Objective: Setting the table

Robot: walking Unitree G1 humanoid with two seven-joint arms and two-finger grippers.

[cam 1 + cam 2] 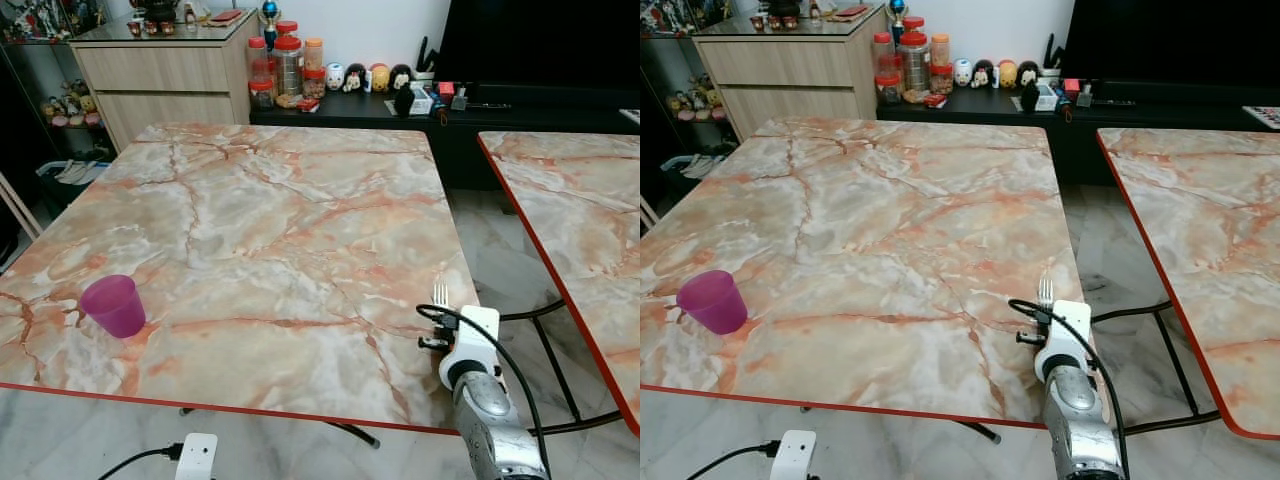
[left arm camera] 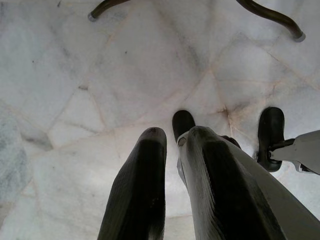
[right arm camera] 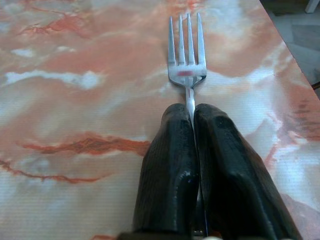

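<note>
Left eye view: a marble-patterned bench (image 1: 270, 230) with a red edge stands ahead. A purple cup (image 1: 114, 305) stands upright near its front left corner. At the front right corner the silver right arm reaches up over the bench edge, and the tines of a fork (image 1: 439, 293) stick out past its white wrist block. A second bench (image 1: 580, 210) of the same pattern stands to the right, apart from the first, with a strip of floor (image 1: 500, 270) between them. Behind are a low dark cabinet (image 1: 400, 115) carrying jars (image 1: 287, 62) and small figures, and a wooden drawer unit (image 1: 165, 75) to its left.

Right eye view: the same scene; the fork's tines point away from the robot, close to the bench's right edge and well apart from the cup.

Left wrist view: the left hand (image 2: 172, 137) hangs over the pale marble floor, its two black fingers (image 2: 145, 180) close together with a narrow gap and nothing between them. Curved dark bench feet (image 2: 272, 17) lie on the floor.

Right wrist view: the right hand (image 3: 192, 112) is closed on the fork's handle, which runs between the fingers. The fork head projects forward just above the bench, tines flat. Whether it touches the surface I cannot tell.
</note>
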